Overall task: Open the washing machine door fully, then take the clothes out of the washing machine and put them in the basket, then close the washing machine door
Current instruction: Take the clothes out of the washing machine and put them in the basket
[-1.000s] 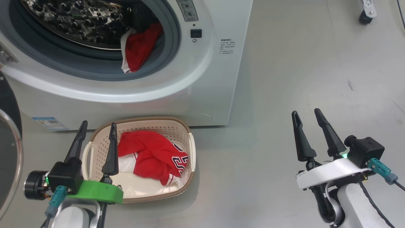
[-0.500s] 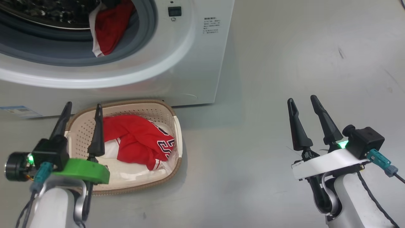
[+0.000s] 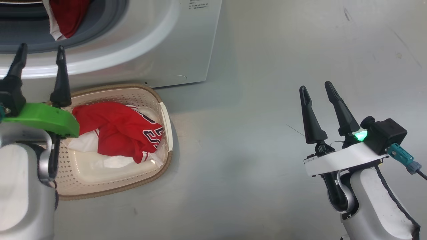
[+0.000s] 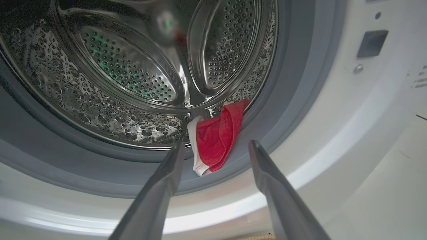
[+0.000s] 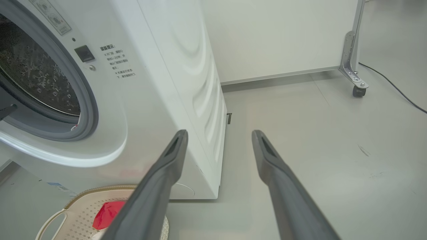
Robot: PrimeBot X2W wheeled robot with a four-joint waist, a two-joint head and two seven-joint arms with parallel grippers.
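The white washing machine [image 3: 150, 50] stands with its opening uncovered; the washing machine door is out of view. One red piece of the clothes [image 4: 217, 136] hangs over the grey gasket at the drum's lower lip, also seen as red cloth [image 3: 68, 16] in the head view. My left gripper [image 3: 41, 46] is open and empty. It points at that garment from just outside the opening, its left gripper [image 4: 216, 143] fingers framing it. Below, the cream basket [image 3: 133, 89] holds a red numbered jersey [image 3: 116, 130]. My right gripper [image 3: 315, 85] is open over bare floor to the right.
The steel drum [image 4: 133, 73] looks bare behind the hanging garment. Grey floor [image 3: 250, 100] stretches right of the machine. A caster foot of a metal stand [image 5: 358, 90] and a black cable [image 5: 393, 86] lie far right by a white wall panel [image 5: 277, 33].
The head camera has swung, shifting the whole picture up and left. My left gripper has moved from over the basket's rim to the machine's opening. The right gripper has moved only slightly.
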